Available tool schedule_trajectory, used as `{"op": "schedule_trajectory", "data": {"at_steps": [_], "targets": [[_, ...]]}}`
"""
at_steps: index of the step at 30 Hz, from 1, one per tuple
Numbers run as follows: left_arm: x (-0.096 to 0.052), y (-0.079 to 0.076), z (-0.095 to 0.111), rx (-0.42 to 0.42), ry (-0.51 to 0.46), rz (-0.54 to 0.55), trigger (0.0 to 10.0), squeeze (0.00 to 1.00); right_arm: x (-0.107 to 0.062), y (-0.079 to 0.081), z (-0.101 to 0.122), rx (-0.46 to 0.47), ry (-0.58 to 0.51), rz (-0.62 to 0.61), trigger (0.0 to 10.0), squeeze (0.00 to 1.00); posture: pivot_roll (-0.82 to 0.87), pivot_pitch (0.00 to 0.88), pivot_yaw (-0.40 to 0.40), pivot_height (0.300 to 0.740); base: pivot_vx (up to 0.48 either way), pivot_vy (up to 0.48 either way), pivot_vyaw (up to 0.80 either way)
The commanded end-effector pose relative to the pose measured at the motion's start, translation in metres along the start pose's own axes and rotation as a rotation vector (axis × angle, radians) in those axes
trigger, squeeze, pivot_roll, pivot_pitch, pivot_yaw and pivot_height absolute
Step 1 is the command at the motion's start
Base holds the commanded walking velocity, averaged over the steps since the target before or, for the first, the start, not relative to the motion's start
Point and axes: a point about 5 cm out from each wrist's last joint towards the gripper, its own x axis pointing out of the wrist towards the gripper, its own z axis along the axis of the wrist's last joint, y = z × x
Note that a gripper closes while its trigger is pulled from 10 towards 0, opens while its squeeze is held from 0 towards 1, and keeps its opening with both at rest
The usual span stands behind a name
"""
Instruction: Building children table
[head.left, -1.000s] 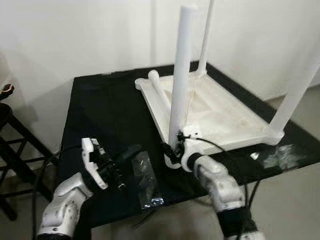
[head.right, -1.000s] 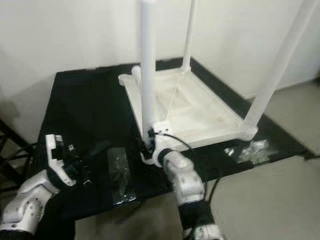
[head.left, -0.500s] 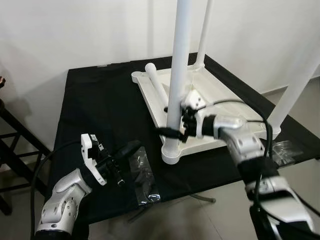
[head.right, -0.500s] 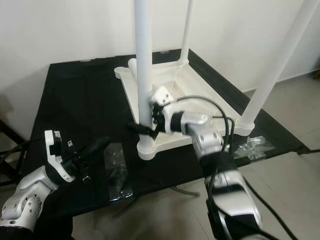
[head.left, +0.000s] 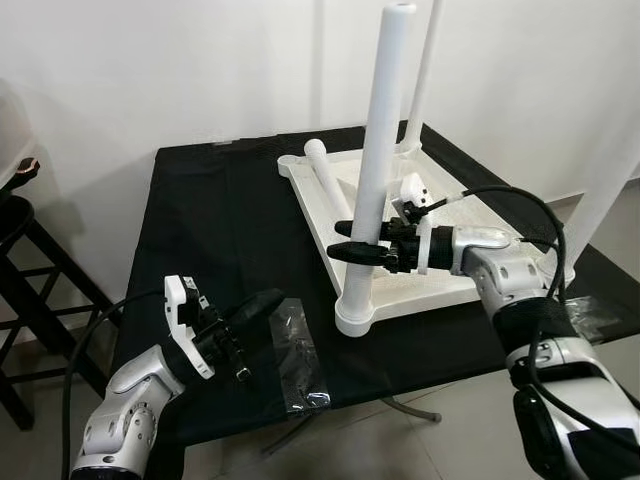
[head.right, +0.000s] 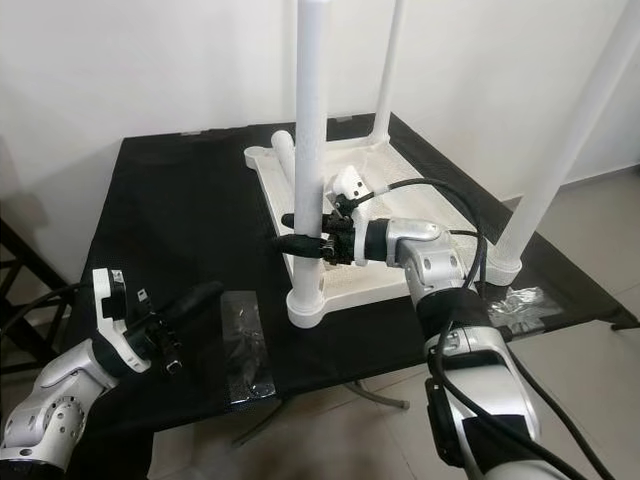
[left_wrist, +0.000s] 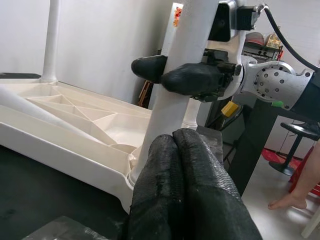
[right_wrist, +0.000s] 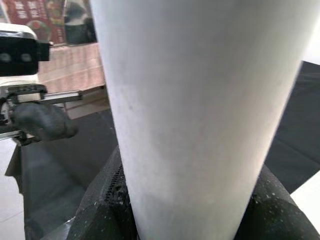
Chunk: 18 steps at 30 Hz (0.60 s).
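Observation:
A white children's table (head.left: 470, 255) lies upside down on the black work table (head.left: 220, 230). Three white legs stand up from it. The near leg (head.left: 378, 170) has my right gripper (head.left: 345, 242) shut around its lower part, one black finger on each side; in the right wrist view this leg (right_wrist: 190, 100) sits between the fingers (right_wrist: 100, 210). A fourth leg (head.left: 325, 178) lies loose on the underside. Low over the front left of the black table, my left gripper (head.left: 265, 302) is shut and holds nothing, its fingers (left_wrist: 185, 190) pressed together.
A clear plastic bag (head.left: 298, 358) lies by the left gripper near the front edge. Another bag (head.left: 600, 318) lies at the right corner. A dark stool (head.left: 20, 240) stands left of the table. A white wall runs behind. A person's bare leg (left_wrist: 305, 180) is beyond the table.
The camera has shifted. My right gripper rose from the base of the near leg and now clasps it higher, reaching in from the right. The left gripper has stayed put.

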Motion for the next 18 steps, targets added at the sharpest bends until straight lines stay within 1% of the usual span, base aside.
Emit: {"op": "schedule_trajectory", "data": {"at_steps": [1,3,4,5,6,7,9,10,11,13,14,15,16,18], "targets": [[-0.003,0.001,0.000,0.008,0.014,0.004,10.0,0.00,-0.002,0.001,-0.009,0.034,0.016,0.030,0.0,0.00,-0.03,0.000,0.009,0.740,0.000,0.000,0.00],[-0.003,0.000,0.000,0.008,0.014,0.004,10.0,0.00,-0.010,0.001,-0.013,0.020,0.027,0.011,0.0,0.00,-0.03,0.000,0.009,0.740,0.000,0.000,0.00],[-0.003,0.000,0.000,0.008,0.014,0.004,10.0,0.00,-0.010,0.001,-0.013,0.020,0.027,0.011,0.0,0.00,-0.03,0.000,0.009,0.740,0.000,0.000,0.00],[-0.003,0.000,0.000,0.008,0.013,0.005,10.0,0.00,-0.015,0.002,-0.015,0.003,0.035,-0.014,0.0,0.00,-0.03,0.000,0.008,0.740,0.000,0.000,0.00],[-0.003,0.000,0.000,0.008,0.013,0.005,10.0,0.00,-0.015,0.002,-0.015,0.003,0.035,-0.014,0.0,0.00,-0.03,0.000,0.008,0.740,0.000,0.000,0.00],[-0.003,0.000,0.000,0.008,0.012,0.006,10.0,0.00,-0.019,0.004,-0.017,-0.013,0.049,-0.066,0.0,0.00,-0.04,0.000,0.007,0.740,0.000,0.000,0.00],[-0.003,0.000,0.000,0.008,0.012,0.006,10.0,0.00,-0.019,0.004,-0.017,-0.013,0.049,-0.066,0.0,0.00,-0.04,0.000,0.007,0.740,0.000,0.000,0.00],[-0.004,0.000,0.001,0.008,0.012,0.006,10.0,0.00,-0.018,0.007,-0.025,0.001,0.075,-0.160,0.0,0.00,-0.04,0.000,0.002,0.740,0.000,0.000,0.00],[-0.005,0.000,0.002,0.008,0.012,0.006,10.0,0.00,-0.007,0.015,-0.039,0.042,0.101,-0.292,0.0,0.00,-0.04,0.000,0.000,0.740,0.000,0.000,0.00],[-0.005,0.000,0.002,0.008,0.012,0.006,10.0,0.00,-0.007,0.015,-0.039,0.042,0.101,-0.292,0.0,0.00,-0.04,0.000,0.000,0.740,0.000,0.000,0.00],[-0.006,0.001,0.002,0.008,0.013,0.007,10.0,0.00,0.006,0.016,-0.056,0.174,0.033,-0.681,0.0,0.00,-0.05,0.000,0.012,0.740,0.000,0.000,0.00],[-0.006,0.001,0.003,0.007,0.015,0.005,10.0,0.00,0.029,0.046,-0.085,0.303,0.050,-0.807,0.0,0.00,-0.04,0.000,0.011,0.740,0.000,0.000,0.00],[-0.006,0.002,0.002,0.010,0.023,0.002,10.0,0.00,0.042,0.060,-0.083,0.230,0.073,-0.834,0.0,0.00,-0.04,0.000,0.021,0.740,0.000,0.000,0.00],[-0.006,0.002,0.002,0.010,0.023,0.002,10.0,0.00,0.042,0.060,-0.083,0.230,0.073,-0.834,0.0,0.00,-0.04,0.000,0.021,0.740,0.000,0.000,0.00]]}}
